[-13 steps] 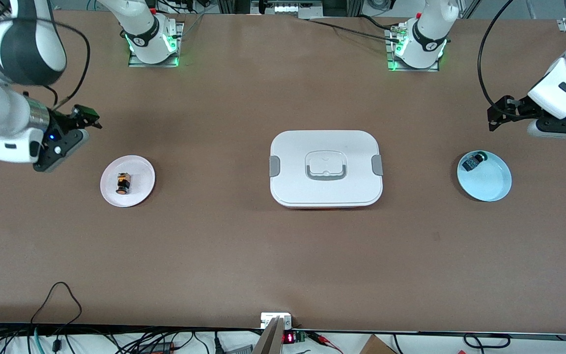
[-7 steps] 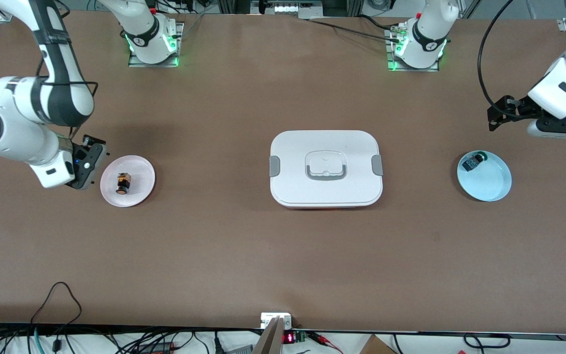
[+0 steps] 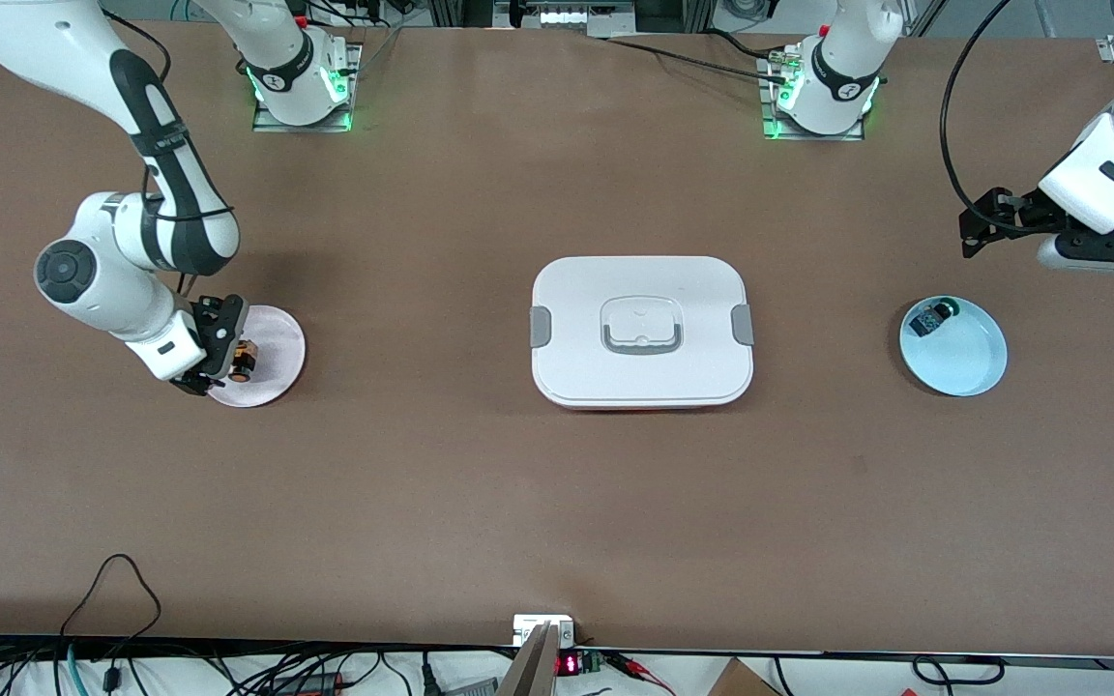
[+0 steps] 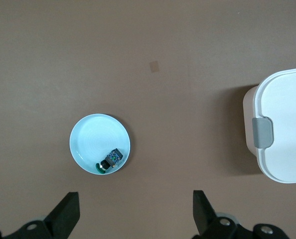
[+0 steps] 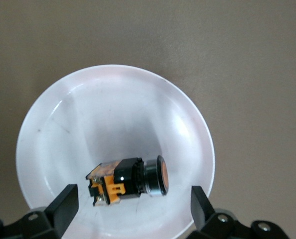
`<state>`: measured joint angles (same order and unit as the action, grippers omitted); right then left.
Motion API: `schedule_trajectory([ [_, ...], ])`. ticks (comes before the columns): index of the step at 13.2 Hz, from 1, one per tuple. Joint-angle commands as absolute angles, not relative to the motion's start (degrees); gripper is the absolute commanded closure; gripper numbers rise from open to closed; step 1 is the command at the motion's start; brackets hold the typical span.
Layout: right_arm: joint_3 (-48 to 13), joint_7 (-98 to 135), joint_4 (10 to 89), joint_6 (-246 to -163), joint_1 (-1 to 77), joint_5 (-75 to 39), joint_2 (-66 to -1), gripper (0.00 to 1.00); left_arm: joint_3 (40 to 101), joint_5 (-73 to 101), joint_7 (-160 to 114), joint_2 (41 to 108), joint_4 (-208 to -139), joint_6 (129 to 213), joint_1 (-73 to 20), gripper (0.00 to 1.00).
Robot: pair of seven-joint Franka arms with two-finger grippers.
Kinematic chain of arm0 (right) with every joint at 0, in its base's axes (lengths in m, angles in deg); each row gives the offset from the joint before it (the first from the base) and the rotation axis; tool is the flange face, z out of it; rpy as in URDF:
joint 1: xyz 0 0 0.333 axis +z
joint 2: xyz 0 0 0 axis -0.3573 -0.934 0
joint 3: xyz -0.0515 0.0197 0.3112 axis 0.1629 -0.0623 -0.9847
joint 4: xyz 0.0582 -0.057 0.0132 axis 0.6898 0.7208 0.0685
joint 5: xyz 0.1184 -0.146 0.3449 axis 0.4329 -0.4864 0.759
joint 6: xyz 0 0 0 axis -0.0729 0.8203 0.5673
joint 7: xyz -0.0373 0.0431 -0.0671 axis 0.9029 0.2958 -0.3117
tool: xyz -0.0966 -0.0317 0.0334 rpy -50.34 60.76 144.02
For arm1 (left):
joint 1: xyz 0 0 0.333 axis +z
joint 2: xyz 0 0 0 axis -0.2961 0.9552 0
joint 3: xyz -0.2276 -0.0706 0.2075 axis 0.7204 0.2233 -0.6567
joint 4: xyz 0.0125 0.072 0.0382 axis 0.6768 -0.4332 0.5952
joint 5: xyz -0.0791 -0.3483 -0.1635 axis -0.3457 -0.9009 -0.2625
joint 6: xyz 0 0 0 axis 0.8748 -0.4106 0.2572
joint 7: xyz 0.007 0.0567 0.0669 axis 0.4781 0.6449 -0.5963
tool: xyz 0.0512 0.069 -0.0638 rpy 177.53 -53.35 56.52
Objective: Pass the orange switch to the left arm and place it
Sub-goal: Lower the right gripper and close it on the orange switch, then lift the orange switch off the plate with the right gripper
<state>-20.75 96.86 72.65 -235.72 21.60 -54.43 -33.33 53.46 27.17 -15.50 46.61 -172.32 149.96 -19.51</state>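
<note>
My right gripper (image 5: 130,204) is hovering, fingers apart, over the orange switch (image 5: 128,179) lying in its pink plate (image 5: 63,124), lined up for grasping. My left gripper (image 4: 135,216) is waiting, fingers spread, above the table near the blue plate (image 4: 90,137).

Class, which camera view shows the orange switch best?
The right wrist view: the orange switch lies large and unobstructed on its pink plate. In the front view it is tiny, partly hidden. The left wrist view lacks it.
</note>
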Motion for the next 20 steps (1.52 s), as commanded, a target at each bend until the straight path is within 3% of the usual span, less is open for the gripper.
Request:
schedule_trajectory([
  [1,-21.5,98.5,74.5,-237.5,20.8,-55.0,-32.6,0.00,53.3,28.1,-16.3,46.9,-171.1,149.0,-20.0,0.00],
  [20,-21.7,99.0,77.5,-244.2,19.9,-54.1,-34.7,0.03,53.3,28.1,-16.3,46.9,-171.1,149.0,-20.0,0.00],
])
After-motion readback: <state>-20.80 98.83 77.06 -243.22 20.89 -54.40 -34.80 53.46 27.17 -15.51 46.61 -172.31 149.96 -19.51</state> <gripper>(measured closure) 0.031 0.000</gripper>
